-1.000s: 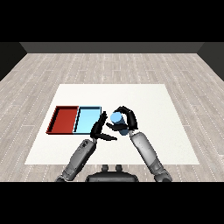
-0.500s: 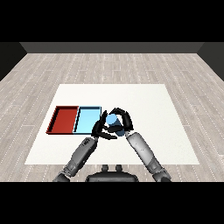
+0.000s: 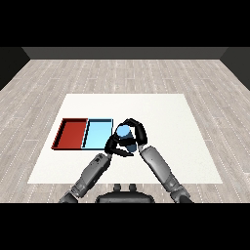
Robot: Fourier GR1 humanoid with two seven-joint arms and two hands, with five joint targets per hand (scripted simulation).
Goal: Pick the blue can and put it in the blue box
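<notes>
the right hand (image 3: 135,133) curls round the blue can (image 3: 124,135) just right of the blue tray (image 3: 97,134); the left hand's (image 3: 113,145) fingers cannot be told.

Right hand (image 3: 137,133) curled round blue can (image 3: 124,133), just right of blue tray (image 3: 97,133). Left hand (image 3: 113,144) beside it, fingers relaxed. Red tray (image 3: 72,133) left of blue, on tabletop (image 3: 166,117).
</notes>
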